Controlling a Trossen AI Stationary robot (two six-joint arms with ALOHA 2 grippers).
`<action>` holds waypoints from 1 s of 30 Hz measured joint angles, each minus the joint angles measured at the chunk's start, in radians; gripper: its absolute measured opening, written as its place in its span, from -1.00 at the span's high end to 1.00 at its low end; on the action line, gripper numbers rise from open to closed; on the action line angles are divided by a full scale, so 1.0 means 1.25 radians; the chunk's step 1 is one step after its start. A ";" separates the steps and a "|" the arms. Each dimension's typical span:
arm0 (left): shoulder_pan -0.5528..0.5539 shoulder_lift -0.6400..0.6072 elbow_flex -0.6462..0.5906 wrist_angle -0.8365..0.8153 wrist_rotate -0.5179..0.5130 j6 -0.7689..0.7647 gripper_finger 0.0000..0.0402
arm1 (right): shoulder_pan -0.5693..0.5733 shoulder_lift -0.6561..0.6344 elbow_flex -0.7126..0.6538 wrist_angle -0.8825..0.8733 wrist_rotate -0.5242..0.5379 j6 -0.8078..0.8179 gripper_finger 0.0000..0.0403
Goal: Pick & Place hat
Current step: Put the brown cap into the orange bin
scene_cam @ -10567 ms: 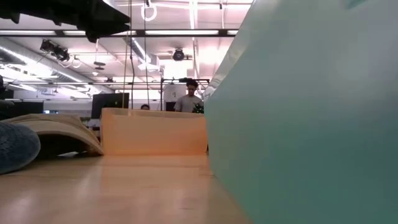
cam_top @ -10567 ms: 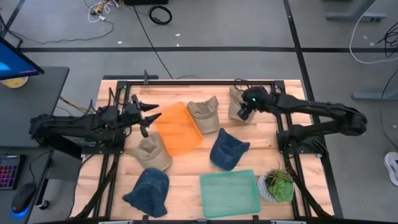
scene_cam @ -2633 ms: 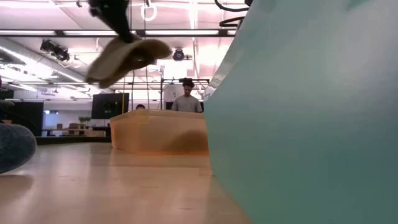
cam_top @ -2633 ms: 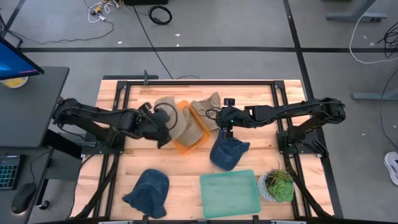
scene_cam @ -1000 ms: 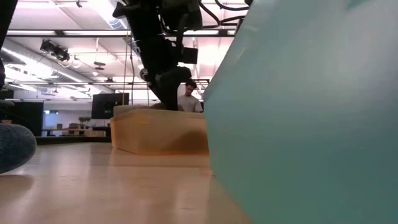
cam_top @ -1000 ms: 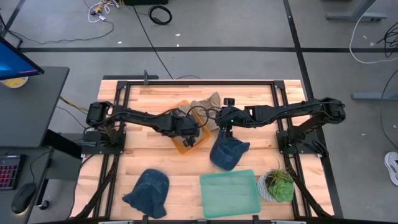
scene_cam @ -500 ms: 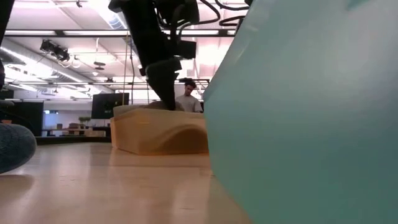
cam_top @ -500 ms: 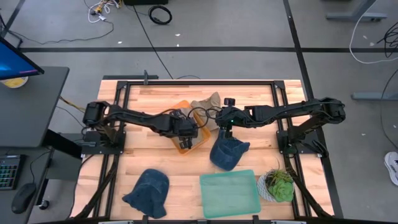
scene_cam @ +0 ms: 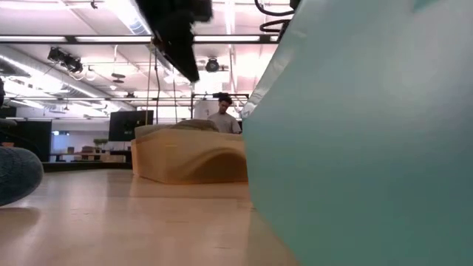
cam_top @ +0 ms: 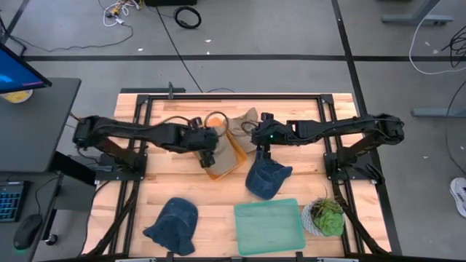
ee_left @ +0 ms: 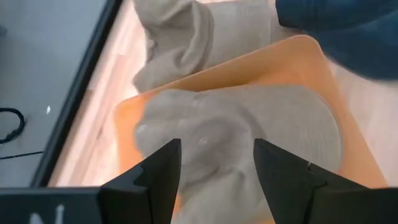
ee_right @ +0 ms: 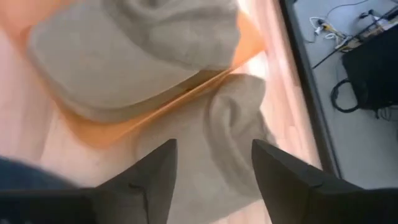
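A tan hat (ee_left: 242, 134) lies in the orange tray (cam_top: 231, 159) at mid table; its crown shows above the tray's rim in the low view (scene_cam: 194, 126). My left gripper (ee_left: 217, 168) is open and empty above this hat, also in the high view (cam_top: 210, 149). My right gripper (ee_right: 214, 165) is open and empty, hovering by the tray's right side (cam_top: 256, 138). A second tan hat (cam_top: 245, 120) lies on the table just beyond the tray. One blue hat (cam_top: 266, 178) lies right of the tray, and another (cam_top: 175, 222) lies near the front left.
A green tray (cam_top: 267, 225) lies at the front, filling the right of the low view (scene_cam: 355, 133). A potted plant (cam_top: 324, 217) stands at the front right. Black frame rails (cam_top: 218, 95) run round the table. A person (scene_cam: 222, 118) stands in the room far behind.
My left gripper has come lower and moved in over the orange tray. The tan hat now lies in the tray. My right arm has moved in toward the tray.
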 joint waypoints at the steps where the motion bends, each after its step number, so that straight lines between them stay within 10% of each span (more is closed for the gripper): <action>1: 0.001 -0.019 0.000 0.005 -0.002 0.006 -0.03 | -0.009 0.002 0.000 0.014 -0.004 0.000 -0.09; 11: 0.046 -0.139 0.000 0.009 -0.047 0.031 -0.03 | -0.129 0.012 0.007 0.080 -0.187 0.075 -0.18; 30: 0.135 -0.134 -0.001 0.010 -0.050 0.072 -0.03 | -0.166 0.300 0.171 -0.100 -0.111 0.095 -0.18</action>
